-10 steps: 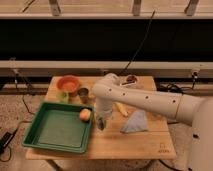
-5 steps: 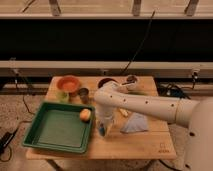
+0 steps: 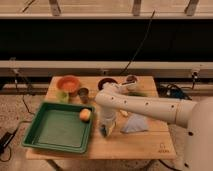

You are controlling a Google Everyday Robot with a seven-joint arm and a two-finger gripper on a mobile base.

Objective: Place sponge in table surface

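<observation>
My pincer [image 3: 106, 131] now hangs lower than a moment ago, just right of the green tray [image 3: 35, 134], its tip almost at the tabletop [image 3: 140, 145]. It is partly open. The orange ball [image 3: 85, 114] remains in the tray's corner.

My hand [image 3: 106, 129] hangs low over the surface [image 3: 135, 145], just right of the green tray [image 3: 59, 131]. Also on it: an orange bowl [image 3: 68, 83], a dark cup [image 3: 83, 94], and a pale cloth [image 3: 134, 123].
</observation>
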